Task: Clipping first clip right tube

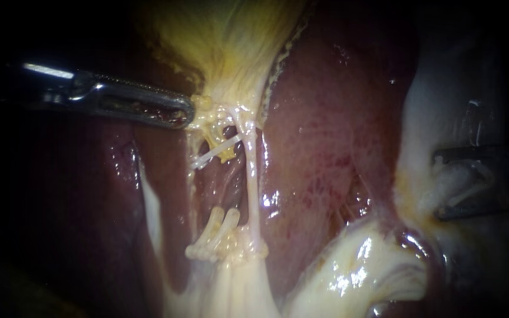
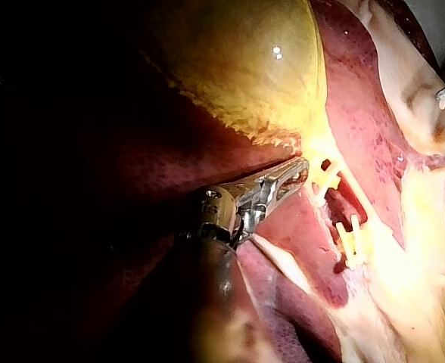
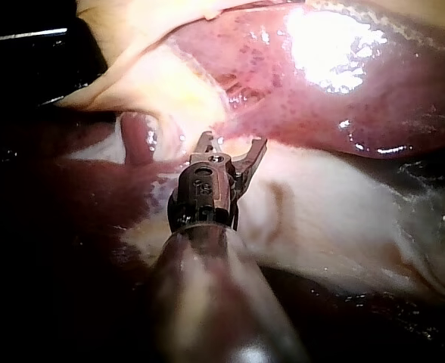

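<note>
Two end effectors: L (image 1: 191, 113) pinches gallbladder (image 1: 231, 41), R (image 3: 234, 144) gapes.

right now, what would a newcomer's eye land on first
In the endoscope view the yellow gallbladder glows at top centre, my left instrument shut on its neck. Below, white clips cluster beside the pale right tube. My right instrument sits at the far right, jaws open.

The endoscope faces the liver (image 1: 325, 129) and gallbladder (image 1: 231, 35) from close by, while each wrist camera looks from behind along its own tool, left instrument (image 2: 303, 165) and right instrument (image 3: 234, 142), the left sharing the clips (image 1: 216, 235) with the endoscope.
</note>
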